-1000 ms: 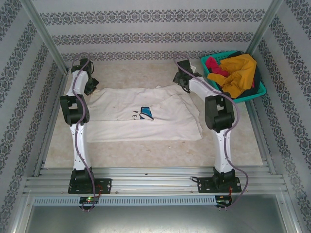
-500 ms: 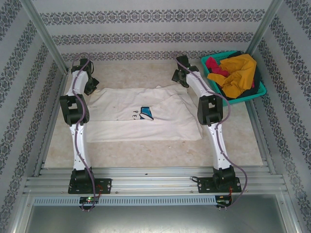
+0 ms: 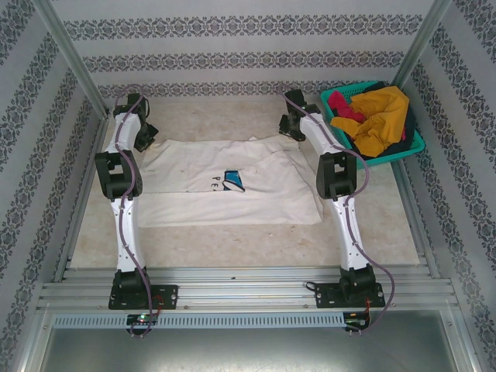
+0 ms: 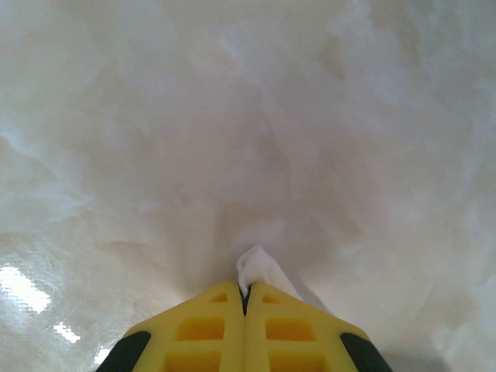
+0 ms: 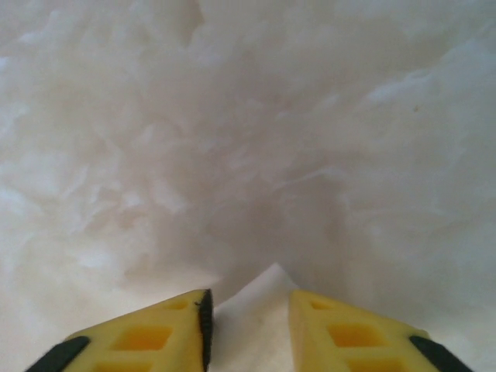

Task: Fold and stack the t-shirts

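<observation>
Cream t-shirt (image 3: 186, 167) clenched in left jaws — right jaws apart around its corner.

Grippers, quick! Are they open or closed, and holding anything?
Left gripper: closed, pinching the white t-shirt.
Right gripper: jaws open, a shirt corner between them, not clamped.

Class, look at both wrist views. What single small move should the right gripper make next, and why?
Probably close the right gripper. Its jaws stand apart with a corner of the cream-white t-shirt lying between them, while the left gripper is shut on a pinch of white cloth at the shirt's other far corner. Both corners likely need holding before a fold can start.
</observation>
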Available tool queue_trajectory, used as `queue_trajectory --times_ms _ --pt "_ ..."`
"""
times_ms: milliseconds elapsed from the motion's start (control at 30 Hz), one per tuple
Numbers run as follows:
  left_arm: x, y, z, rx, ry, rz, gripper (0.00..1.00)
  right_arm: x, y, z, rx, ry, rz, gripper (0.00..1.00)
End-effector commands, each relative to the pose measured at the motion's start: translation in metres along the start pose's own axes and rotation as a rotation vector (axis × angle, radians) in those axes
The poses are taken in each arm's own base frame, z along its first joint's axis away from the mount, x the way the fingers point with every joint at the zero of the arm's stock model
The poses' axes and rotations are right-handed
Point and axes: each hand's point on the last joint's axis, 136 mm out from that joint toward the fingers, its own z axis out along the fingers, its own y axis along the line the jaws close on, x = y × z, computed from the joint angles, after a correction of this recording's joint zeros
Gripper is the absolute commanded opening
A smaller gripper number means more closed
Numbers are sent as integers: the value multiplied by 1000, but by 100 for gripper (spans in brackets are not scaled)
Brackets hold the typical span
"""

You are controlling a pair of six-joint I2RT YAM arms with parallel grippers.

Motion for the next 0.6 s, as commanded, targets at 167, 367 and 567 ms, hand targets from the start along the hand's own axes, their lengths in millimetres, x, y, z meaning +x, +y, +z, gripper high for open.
queue_trajectory --times_ms 167,367,567 --pt "10 4 7 -3 45 19 0 0 -4 -1 6 17 -9 0" --pt "9 3 3 3 41 20 0 -15 12 -20 -49 -35 -16 0" --pt "3 -3 -12 35 24 19 0 -47 38 -64 -130 -197 -36 0"
